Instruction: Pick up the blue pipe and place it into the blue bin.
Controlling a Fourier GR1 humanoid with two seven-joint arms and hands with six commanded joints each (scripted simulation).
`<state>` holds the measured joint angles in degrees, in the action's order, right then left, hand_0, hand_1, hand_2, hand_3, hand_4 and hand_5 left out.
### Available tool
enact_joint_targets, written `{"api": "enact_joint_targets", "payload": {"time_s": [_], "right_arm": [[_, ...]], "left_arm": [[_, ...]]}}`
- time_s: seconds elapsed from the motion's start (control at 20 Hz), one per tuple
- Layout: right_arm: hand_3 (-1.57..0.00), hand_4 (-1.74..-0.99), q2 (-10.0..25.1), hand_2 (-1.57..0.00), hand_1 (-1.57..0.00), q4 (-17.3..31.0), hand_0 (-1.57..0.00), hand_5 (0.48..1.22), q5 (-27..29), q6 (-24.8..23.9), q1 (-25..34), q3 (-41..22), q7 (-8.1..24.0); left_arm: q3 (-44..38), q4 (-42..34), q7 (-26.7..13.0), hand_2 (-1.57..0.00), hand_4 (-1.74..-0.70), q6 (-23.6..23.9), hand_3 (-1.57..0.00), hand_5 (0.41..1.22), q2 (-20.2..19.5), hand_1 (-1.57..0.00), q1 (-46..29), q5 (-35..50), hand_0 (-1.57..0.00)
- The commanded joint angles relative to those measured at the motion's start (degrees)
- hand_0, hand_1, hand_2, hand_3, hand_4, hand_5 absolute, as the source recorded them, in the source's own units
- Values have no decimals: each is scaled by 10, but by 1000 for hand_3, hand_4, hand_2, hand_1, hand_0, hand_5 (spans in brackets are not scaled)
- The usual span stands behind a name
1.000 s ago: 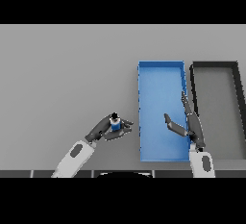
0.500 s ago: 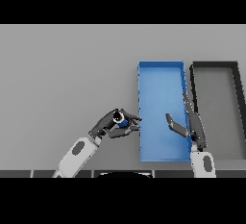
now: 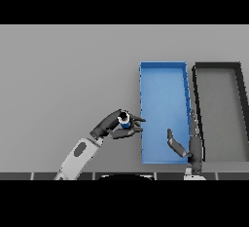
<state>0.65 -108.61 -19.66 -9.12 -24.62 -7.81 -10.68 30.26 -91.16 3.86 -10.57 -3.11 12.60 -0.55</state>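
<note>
The left hand is grasping the blue pipe. Its fingers are curled around this small piece from above and its thumb closes under it, so only the upper part of the pipe shows between them, with a light end and a dark opening on top. The hand and the pipe are lifted above the grey table; the white and grey forearm goes from the hand down and to the left, toward the lower edge of the view.

Just to the right of the left hand's fingertips begins the blue bin, a long rectangular tray with low walls. The fingertips reach almost to its left wall, but the pipe itself is not over the bin; it is over the table, near the lower half of this wall.

The right hand is released and holds nothing. Its fingers are straight and point up, away from the robot, and its thumb stands out to the left. This hand shows over the lower right corner of the blue bin, along its right wall. Directly to the right of this hand there is a second tray, a black bin with a grey floor, which stands beside the blue bin with only a narrow gap between them.
</note>
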Motion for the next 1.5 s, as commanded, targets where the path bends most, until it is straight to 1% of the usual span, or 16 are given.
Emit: {"api": "enact_joint_targets", "payload": {"time_s": [0.0,0.05,0.15,0.2,0.25,0.3,0.35,0.55,0.65,0.75,0.85,0.95,1.05,1.15,1.35,1.45], "right_arm": [[1,-1188,-26,1,1,-28,1,643,-29,-31,-48,-16,-1],[1,-1191,-45,1,1,-45,1,642,-46,-50,-78,-26,1],[1,-1187,-59,-20,1,-74,1,642,-65,-62,-101,-40,4],[1,-1195,-58,-41,-2,-95,1,648,-31,-42,-107,-45,-20],[0,-1198,-53,-67,-12,-110,1,641,12,-10,-108,-49,-27],[-1,-1202,-43,-89,-22,-122,1,624,42,30,-112,-59,-1],[-1,-1209,-29,-106,-25,-128,1,609,60,61,-108,-61,39],[0,-1237,24,-111,-14,-175,1,577,117,152,-34,-64,140],[0,-1255,42,-104,-9,-201,1,560,127,176,17,-72,196],[1,-1270,52,-90,-5,-208,1,558,110,190,71,-96,247],[1,-1291,55,-66,-3,-205,1,558,113,201,140,-109,306],[1,-1298,56,-44,-2,-198,1,559,110,213,189,-123,334],[1,-1300,44,-42,-1,-184,1,560,118,224,237,-141,373],[1,-1282,31,-45,0,-164,1,555,130,233,275,-148,399],[1,-1232,29,-59,-10,-130,-3,545,141,249,359,-142,437],[1,-1209,22,-71,-20,-119,-11,534,140,253,389,-152,445]], "left_arm": [[0,-4,1,-1570,-1466,0,-1570,1220,1,-1570,-2,-5,-1570],[-4,-2,2,-1570,-1466,-5,-1570,1220,-1,-1570,-5,-5,-1570],[-9,1,-3,-1571,-1467,-12,-1571,1220,7,-1570,1,-7,-1570],[-10,3,-5,-1571,-1467,-15,-1571,1221,11,-1571,2,-10,-1571],[-9,0,-9,-1571,-1467,-19,-1571,1221,14,-1571,2,-13,-1571],[-8,0,-13,-1571,-1467,-21,-1571,1221,22,-1571,0,-15,-1571],[-9,-2,-15,-1571,-1467,-24,-1571,1221,25,-1571,0,-15,-1571],[-18,-6,-13,-1571,-1467,-38,-1571,1221,27,-1571,-6,-23,-1571],[-19,-6,-19,-1571,-1467,-39,-1571,1221,34,-1571,-8,-31,-1571],[-25,-9,-16,-1571,-1467,-43,-1571,1221,34,-1571,-7,-37,-1571],[-25,-3,-23,-1571,-1467,-47,-1571,1221,42,-1571,-7,-45,-1571],[-31,-1,-13,-1571,-1467,-52,-1571,1221,41,-1571,-9,-53,-1571],[-40,1,-13,-1571,-1467,-59,-1571,1221,44,-1571,-6,-50,-1571],[-46,5,-9,-1571,-1466,-67,-1571,1221,50,-1571,1,-50,-1571],[-55,9,-16,-1571,-1467,-92,-1571,1221,56,-1571,-4,-44,-1571],[-62,11,-23,-1571,-1470,-99,-1571,1221,57,-1571,-5,-46,-1571]]}}
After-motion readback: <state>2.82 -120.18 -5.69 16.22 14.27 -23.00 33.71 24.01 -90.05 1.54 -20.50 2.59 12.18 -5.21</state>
